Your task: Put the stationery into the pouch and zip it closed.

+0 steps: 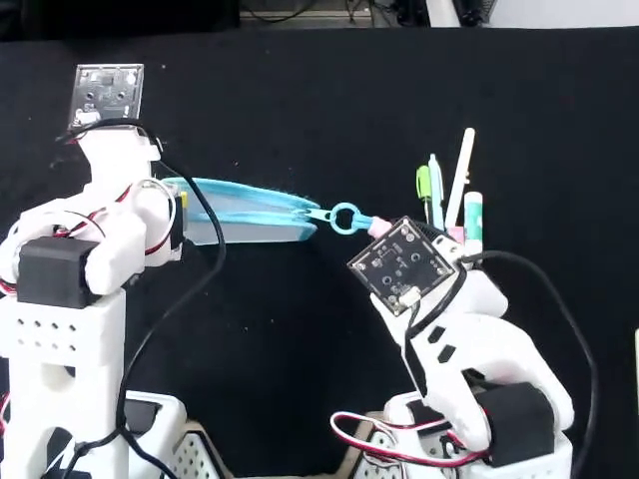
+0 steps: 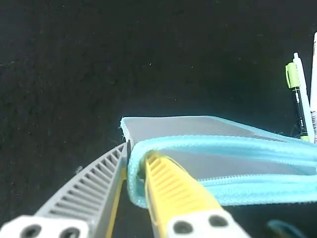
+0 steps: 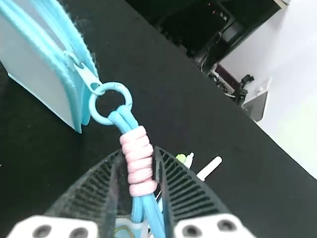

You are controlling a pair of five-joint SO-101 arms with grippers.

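Note:
A light-blue pouch (image 1: 240, 215) is held up above the black table, its zip tapes standing apart at the end near my left gripper (image 1: 180, 222). That gripper (image 2: 136, 151) is shut on the pouch (image 2: 198, 129) rim. The zip slider sits at the other end, with a blue ring (image 1: 345, 218) and a pink-wrapped cord (image 3: 137, 161). My right gripper (image 3: 138, 154) is shut on that cord, just off the pouch's (image 3: 34, 69) tip. A green pen (image 1: 424, 185), a pale blue pen (image 1: 436, 185), a white pen (image 1: 460, 175) and a mint marker (image 1: 473, 220) lie on the table beyond the right gripper (image 1: 384, 235).
Black cloth (image 1: 300, 100) covers the table, with open room behind and in front of the pouch. The arm bases and cables (image 1: 200, 289) stand at the near edge. Dark equipment (image 3: 223, 29) sits past the far edge.

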